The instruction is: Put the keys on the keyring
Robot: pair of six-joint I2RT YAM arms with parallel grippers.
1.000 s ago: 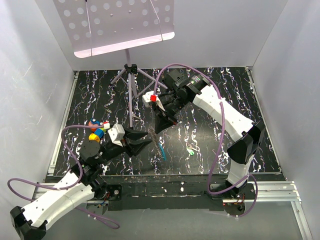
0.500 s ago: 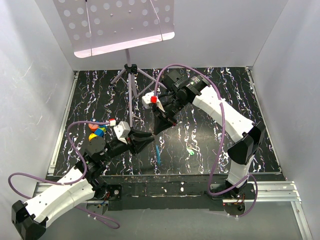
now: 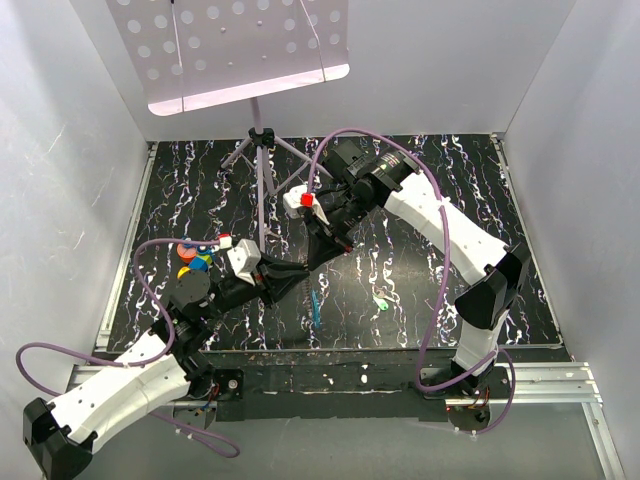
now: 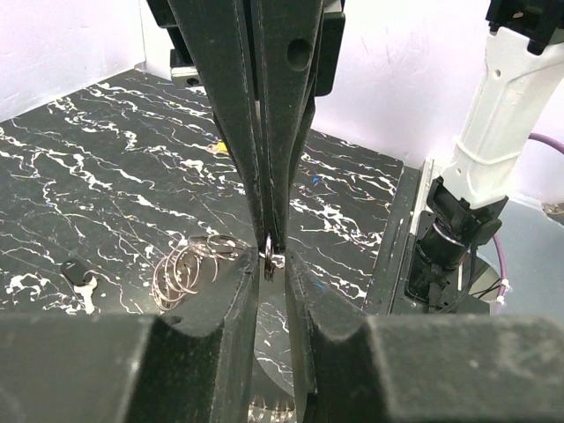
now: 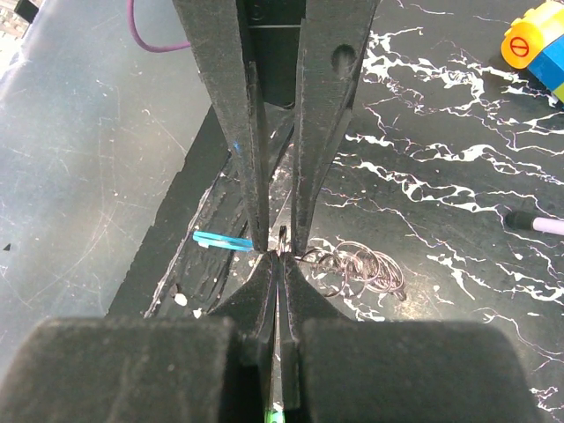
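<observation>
Two pinches on keyring, tip to tip: narrow at left tool, tight at right tool. Could lose or bend thin wire if pulled apart unevenly.

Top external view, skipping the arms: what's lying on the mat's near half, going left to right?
toy blocks → green key

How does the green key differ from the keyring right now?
Place: the key lies loose on the table, off to the right; the keyring is pinched in the right gripper, the left gripper tips flanking it.
Look: the key has a bright green head; the keyring is thin silvery wire with a light-blue strip.
Both are tiny beside the grippers.
</observation>
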